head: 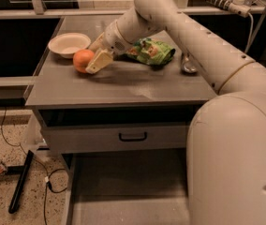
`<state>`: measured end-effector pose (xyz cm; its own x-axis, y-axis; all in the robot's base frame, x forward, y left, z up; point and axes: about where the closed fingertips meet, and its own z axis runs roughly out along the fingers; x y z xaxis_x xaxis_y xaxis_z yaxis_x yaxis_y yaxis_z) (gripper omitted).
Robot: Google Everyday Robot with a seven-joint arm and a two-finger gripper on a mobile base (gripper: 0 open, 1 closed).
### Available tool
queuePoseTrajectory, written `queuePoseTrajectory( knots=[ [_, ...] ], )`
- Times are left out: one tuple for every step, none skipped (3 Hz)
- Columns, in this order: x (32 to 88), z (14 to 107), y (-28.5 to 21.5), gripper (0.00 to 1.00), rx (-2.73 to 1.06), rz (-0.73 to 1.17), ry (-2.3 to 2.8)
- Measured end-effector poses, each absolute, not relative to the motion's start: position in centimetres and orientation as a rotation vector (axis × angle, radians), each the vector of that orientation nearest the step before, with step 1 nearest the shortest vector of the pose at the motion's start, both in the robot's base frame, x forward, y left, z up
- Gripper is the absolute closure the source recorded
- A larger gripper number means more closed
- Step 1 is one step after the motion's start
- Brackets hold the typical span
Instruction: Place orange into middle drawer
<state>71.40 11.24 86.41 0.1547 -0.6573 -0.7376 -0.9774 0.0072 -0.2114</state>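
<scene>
Grey cabinet top (pixel 123 86) carrying four things: one orange (pixel 81 60), one white bowl (pixel 69 43), one green bag (pixel 151 52) and one metal can (pixel 188 64). The orange rests on the top at the left front, just beside the bowl, and well apart from the can at the right edge. The bag lies between them, behind the arm.

The one gripper (pixel 95 61) is low over the top, right against the orange's right side – touching it, as far as can be seen. Whether it has hold of the fruit or merely sits beside it, I cannot tell.

Two drawers show below. One drawer front (pixel 91 138) with a single black handle (pixel 133 136) is closed. Under it the middle drawer (pixel 123 186) stands pulled out – its flat grey floor is bare, and the orange is not in it.
</scene>
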Motion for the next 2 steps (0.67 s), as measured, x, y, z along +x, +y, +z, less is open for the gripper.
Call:
queuePoseTrajectory(
  knots=[
    [71.4,86.4,11.24,0.65,-1.723,0.572,1.575],
    [71.4,86.4,11.24,0.87,-1.723,0.572,1.575]
  ],
)
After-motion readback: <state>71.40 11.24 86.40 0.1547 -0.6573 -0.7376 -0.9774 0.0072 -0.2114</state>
